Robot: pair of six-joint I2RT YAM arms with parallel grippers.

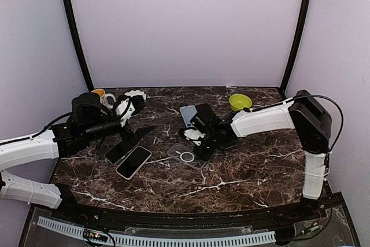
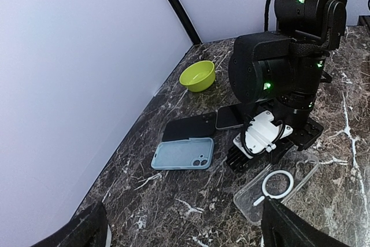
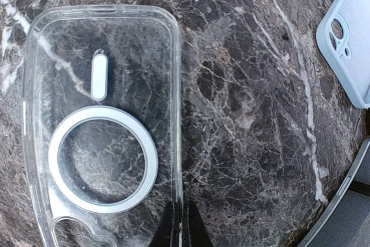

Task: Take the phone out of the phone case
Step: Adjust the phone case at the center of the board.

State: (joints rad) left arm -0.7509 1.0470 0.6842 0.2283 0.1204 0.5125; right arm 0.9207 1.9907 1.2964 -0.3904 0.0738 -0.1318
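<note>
Pinching clear case (image 3: pixel 101 125) long-side rim, right claw (image 3: pixel 180 219) clamped; camera-cutout end nearest; left claw (image 2: pixel 188 231) apart.

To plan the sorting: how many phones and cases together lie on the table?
6: a dark phone and a pink phone on the left; a clear case at the right hand; a blue case, black case and smaller dark phone behind it. The arms may hide more.

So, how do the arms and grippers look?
Both the left arm and the right arm have white link covers and black joint housings. A black cable runs along the right arm, and small green lights glow on its wrist. The left gripper and right gripper have black fingers.
</note>
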